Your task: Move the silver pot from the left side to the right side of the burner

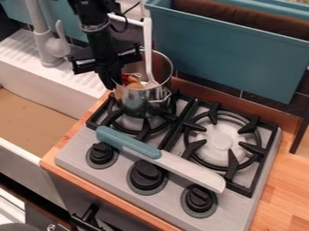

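The black arm [96, 29] is angled down from the top edge, its gripper [110, 81] poised at the left rim of the silver pot [140, 101]; the pot is supported on the left burner [143, 130]; whether the rim is pinched cannot be told

The counter [283, 180] is light reddish-brown wood in joined strips, with a raised wooden lip [241, 106] along its back edge. Directly on it sits a flat silver-grey stove top [232, 207], near the counter's left and front edges, leaving narrow strips of wood there and a broader stretch towards the right edge. It has two round burners [223, 140] under black grates [233, 166], and three round black knobs [199, 198] towards the counter's front edge.
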Controlling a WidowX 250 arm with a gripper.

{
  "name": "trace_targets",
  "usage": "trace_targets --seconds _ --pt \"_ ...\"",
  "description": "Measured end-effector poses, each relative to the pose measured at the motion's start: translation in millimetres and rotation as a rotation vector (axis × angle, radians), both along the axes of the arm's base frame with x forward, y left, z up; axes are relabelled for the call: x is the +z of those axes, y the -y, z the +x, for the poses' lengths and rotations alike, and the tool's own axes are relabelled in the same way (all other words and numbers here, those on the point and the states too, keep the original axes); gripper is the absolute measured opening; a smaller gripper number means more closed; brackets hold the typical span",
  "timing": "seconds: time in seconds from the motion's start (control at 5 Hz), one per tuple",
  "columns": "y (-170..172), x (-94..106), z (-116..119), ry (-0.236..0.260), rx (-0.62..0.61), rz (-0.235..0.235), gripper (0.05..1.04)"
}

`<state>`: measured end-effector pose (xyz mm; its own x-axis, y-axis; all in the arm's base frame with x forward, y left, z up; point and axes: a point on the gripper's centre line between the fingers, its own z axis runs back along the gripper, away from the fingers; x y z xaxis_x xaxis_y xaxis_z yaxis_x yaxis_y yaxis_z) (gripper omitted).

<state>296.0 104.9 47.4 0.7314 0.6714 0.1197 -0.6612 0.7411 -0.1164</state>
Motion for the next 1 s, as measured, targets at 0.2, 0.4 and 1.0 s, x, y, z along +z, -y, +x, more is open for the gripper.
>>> trace_targets --seconds 0.2,0.4,1.0 --pt "-1.5 -0.8 0.2 0.005 -0.008 0.013 0.070" --pt "-0.9 -1.7 -3.3 -0.017 -0.034 0.016 0.211" --pt "5.0 -1.4 -4.3 -0.037 -0.022 0.013 0.995"
